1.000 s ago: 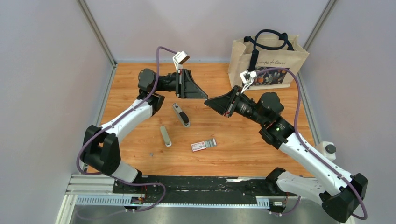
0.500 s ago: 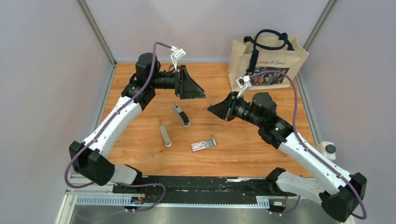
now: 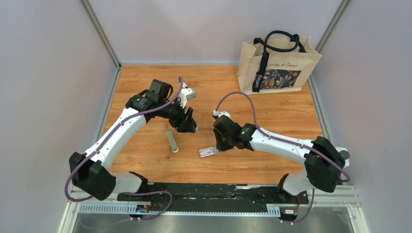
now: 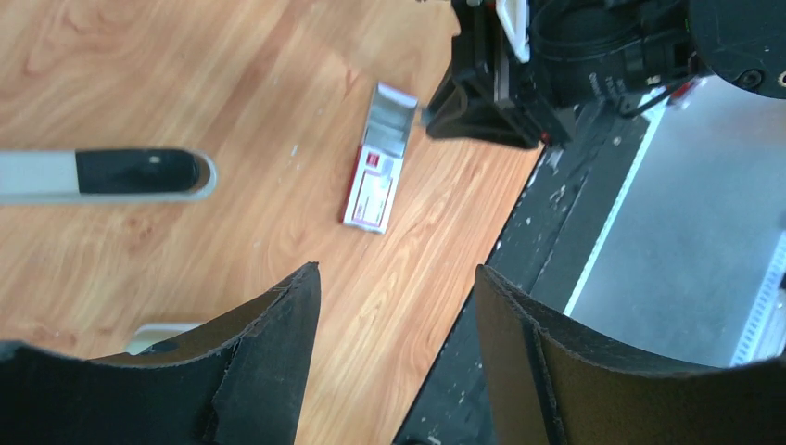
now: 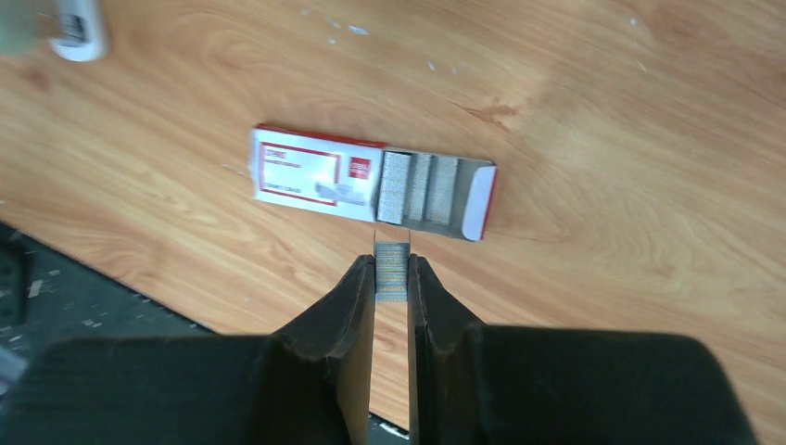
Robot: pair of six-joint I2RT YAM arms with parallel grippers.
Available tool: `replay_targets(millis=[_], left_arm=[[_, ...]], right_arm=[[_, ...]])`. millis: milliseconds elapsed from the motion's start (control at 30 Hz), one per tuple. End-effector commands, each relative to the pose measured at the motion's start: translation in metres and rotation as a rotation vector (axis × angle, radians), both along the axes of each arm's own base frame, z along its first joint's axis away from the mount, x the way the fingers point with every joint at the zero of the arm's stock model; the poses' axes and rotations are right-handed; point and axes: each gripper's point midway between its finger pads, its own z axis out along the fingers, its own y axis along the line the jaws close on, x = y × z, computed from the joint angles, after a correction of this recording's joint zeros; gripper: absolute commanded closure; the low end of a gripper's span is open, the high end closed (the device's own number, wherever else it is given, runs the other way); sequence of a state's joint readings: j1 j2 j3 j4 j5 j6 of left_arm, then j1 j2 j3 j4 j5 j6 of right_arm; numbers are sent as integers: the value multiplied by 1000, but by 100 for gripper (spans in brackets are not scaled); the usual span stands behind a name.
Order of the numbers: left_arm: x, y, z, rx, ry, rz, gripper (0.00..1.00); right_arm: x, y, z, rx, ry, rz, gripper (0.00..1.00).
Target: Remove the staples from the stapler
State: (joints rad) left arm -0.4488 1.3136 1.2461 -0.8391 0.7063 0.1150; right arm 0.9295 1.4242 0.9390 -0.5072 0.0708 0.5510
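**A:** Right gripper (image 5: 391,266) is pinching the staples (image 5: 391,243) just beside the staple box (image 5: 310,173). Any tips?

**B:** I'd square them with its open end, then let go. Left gripper (image 4: 397,278) gapes empty, and the stapler (image 4: 139,173) lies nearby.

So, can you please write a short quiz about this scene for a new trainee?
1. True or false: the left tool stands open and the stapler lies free on the table.
2. What does the right tool hold? A) a strip of staples B) a pen C) a coin
3. Fill in (open or closed): the red-and-white box is ____.
Key: 1 true; 2 A; 3 open.
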Motion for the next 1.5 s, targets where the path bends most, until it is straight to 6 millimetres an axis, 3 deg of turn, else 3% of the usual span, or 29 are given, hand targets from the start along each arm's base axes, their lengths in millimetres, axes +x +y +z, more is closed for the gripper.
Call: replay_targets(millis=[0,267,533,1467], left_arm=[[-8,18,-11,78,-82,-50,32],[-8,20,-32,105,-48,-39,37],[-10,18,-40,94,-44,-57,38],[-13,13,-29,56,-48,-59,39]], right_arm=[[13,-5,3,-112,-85,-36,95],[11,-2,-19,-171,-76,-34,94],[15,5,-25,-192,-73,-10,93],[12,15,-42,-229,-13,45,91]])
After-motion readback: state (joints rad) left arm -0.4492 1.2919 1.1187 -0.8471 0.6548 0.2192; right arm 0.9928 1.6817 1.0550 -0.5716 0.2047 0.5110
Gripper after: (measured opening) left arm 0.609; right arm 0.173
